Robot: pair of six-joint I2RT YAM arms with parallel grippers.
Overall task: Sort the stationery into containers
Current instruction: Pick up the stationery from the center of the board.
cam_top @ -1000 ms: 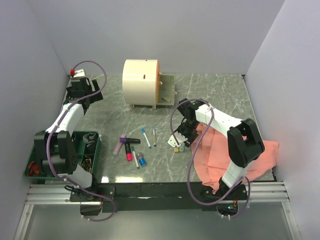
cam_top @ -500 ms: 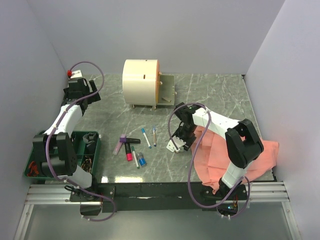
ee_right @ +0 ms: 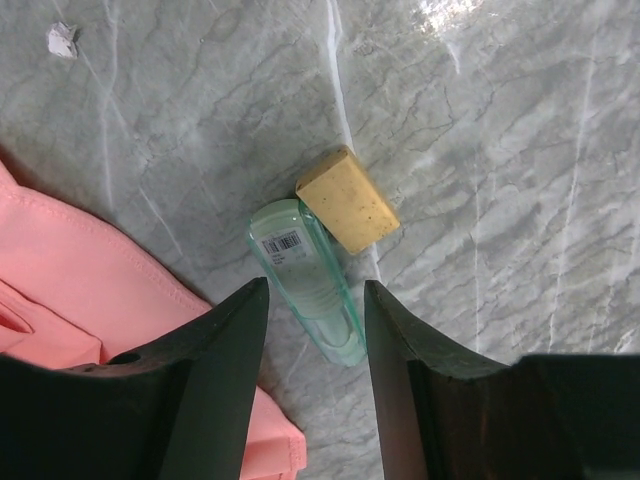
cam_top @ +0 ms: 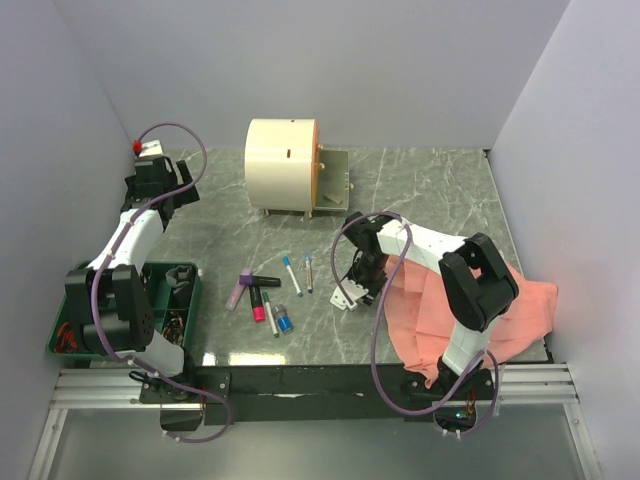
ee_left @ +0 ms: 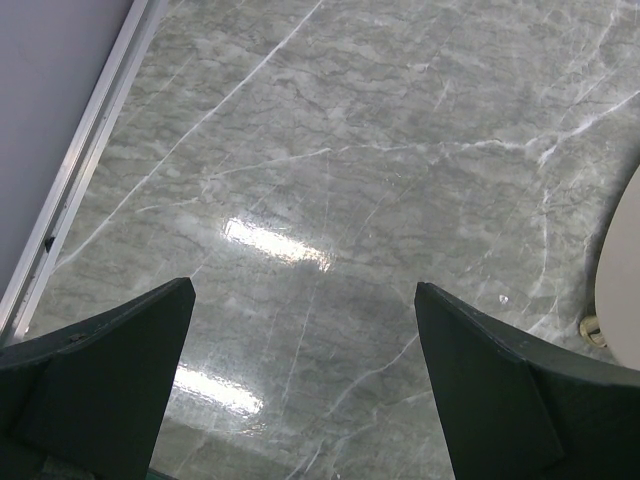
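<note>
In the right wrist view a tan eraser (ee_right: 347, 198) lies against a clear green piece (ee_right: 307, 278) on the marble. My right gripper (ee_right: 315, 288) is open, low over them, and the green piece's near end lies between the jaws. In the top view this gripper (cam_top: 351, 293) hides both. Left of it lie a purple marker (cam_top: 239, 289), a black-and-pink marker (cam_top: 262, 297) and white pens with blue caps (cam_top: 291, 275). The cream drum cabinet (cam_top: 281, 165) stands at the back with one drawer (cam_top: 336, 181) pulled out. My left gripper (ee_left: 302, 290) is open and empty over bare marble at the far left (cam_top: 160, 188).
The salmon-pink cloth (cam_top: 450, 315) lies under and right of the right arm; its edge shows beside the left finger (ee_right: 70, 280). A green tray (cam_top: 178, 302) of small parts sits at the near left. The cabinet's edge (ee_left: 622, 270) shows at the right of the left wrist view.
My right gripper has moved left and a little nearer, off the cloth edge and over the eraser and green piece. The left gripper shifted slightly towards the left.
</note>
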